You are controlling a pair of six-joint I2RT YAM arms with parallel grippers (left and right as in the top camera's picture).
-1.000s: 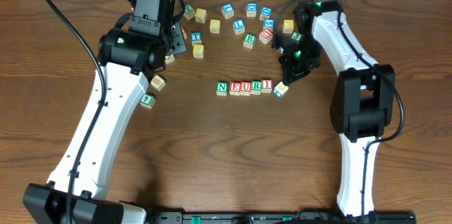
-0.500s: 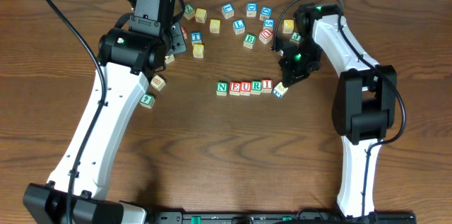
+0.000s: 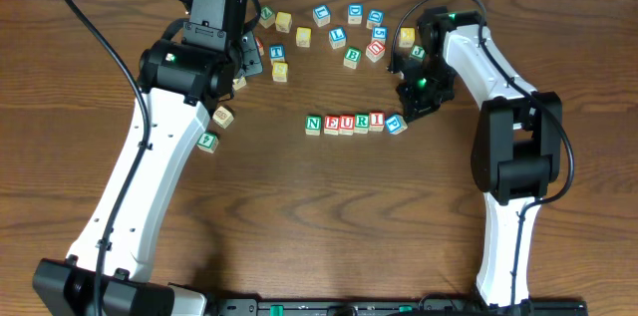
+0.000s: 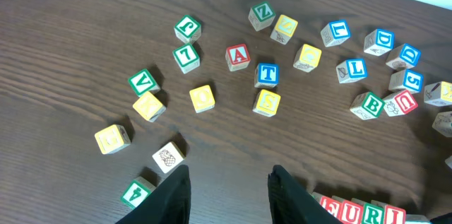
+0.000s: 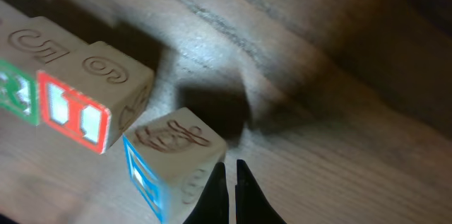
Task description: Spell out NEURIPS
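Blue P tipped face up at the row's end

The right claw (image 5: 229, 181), fingers pressed together and holding nothing, had tipped the blue P cube (image 5: 173, 164), just ahead of its tips, blue face up beside the red I cube (image 5: 74, 114). The P sat skewed, so NEURI (image 3: 345, 124) still needed squaring and an S. The left claw (image 4: 229, 196) hung spread, empty.

cube row (image 3: 345, 124): N-E-U-R-I | red A cube (image 4: 238, 56) | blue T cube (image 4: 267, 74) | end cube (image 3: 396, 125): perhaps P

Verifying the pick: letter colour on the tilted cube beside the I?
Blue. The cube shows best in the right wrist view.
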